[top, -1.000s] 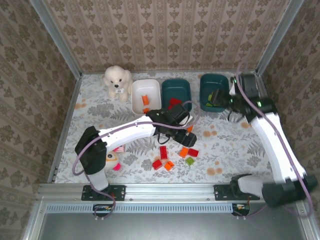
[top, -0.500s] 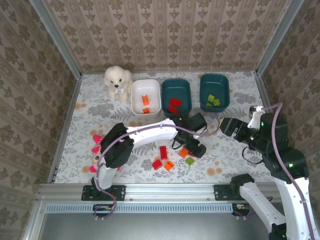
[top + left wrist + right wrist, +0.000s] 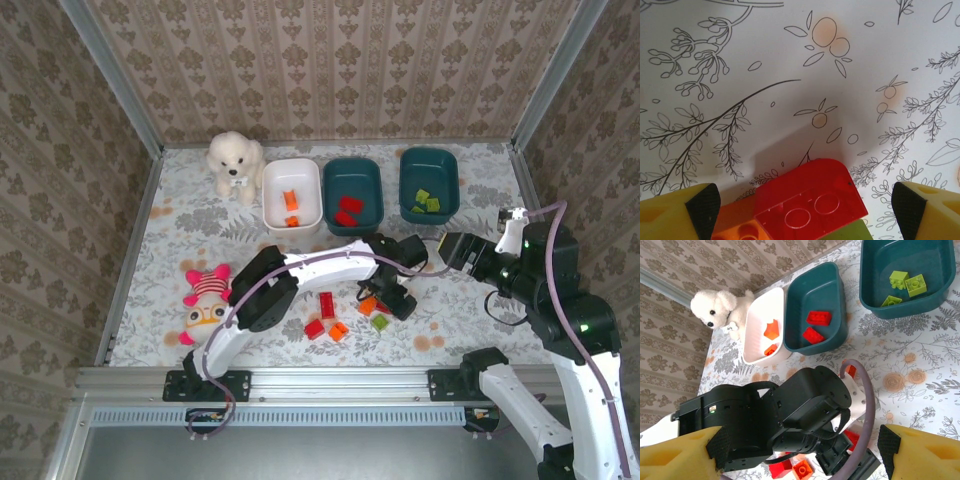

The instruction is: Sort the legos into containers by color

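The left hand [image 3: 804, 204] is spread open at the wrist view's bottom edge, a red lego [image 3: 810, 196] between its fingers [image 3: 701, 206], just beside an orange lego [image 3: 736, 231]; it should be closed on the red alone.

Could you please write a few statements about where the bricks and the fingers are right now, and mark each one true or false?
1. The white bin holds orange bricks. True.
2. The right-hand teal bin holds red bricks. False: it holds lime green bricks; the red bricks are in the middle teal bin.
3. The left fingers are spread open over a red brick. True.
4. The right fingers grip a green brick. False: they are open with nothing between them.
5. Every brick is in a bin. False: several loose bricks lie on the table.
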